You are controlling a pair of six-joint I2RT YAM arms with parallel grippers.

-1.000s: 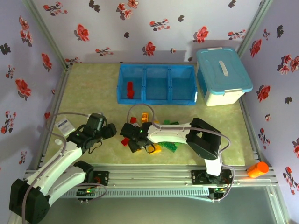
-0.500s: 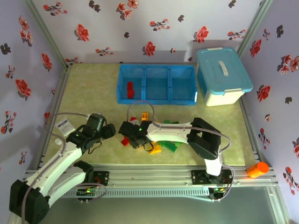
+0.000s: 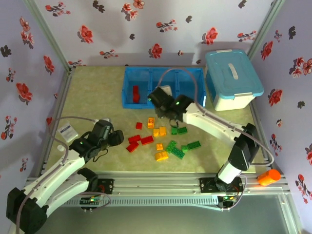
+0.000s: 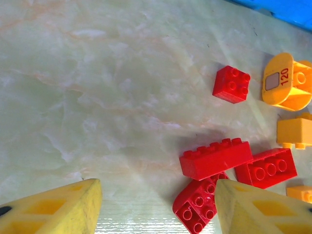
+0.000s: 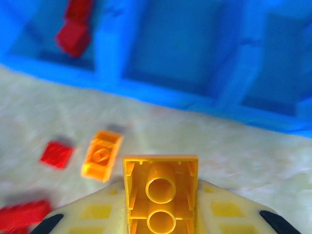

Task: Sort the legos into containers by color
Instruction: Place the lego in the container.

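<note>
Right wrist, orange brick (image 5: 161, 195) lengthwise toward tray (image 5: 161, 100)

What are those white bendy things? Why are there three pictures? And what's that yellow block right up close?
The white bendy things are two robot arms. One picture looks down on the whole table from above. The other two come from little cameras on the arms' wrists, so you see each gripper up close.

Small red, orange-yellow and green bricks lie scattered on the table. Behind them is a blue tray with three boxes, and red bricks lie in its left box. A light-blue tub with a lid stands beside the tray.

The right gripper is shut on an orange-yellow brick, close to the tray. The left gripper is open and holds nothing. Some loose red bricks lie below it.
</note>
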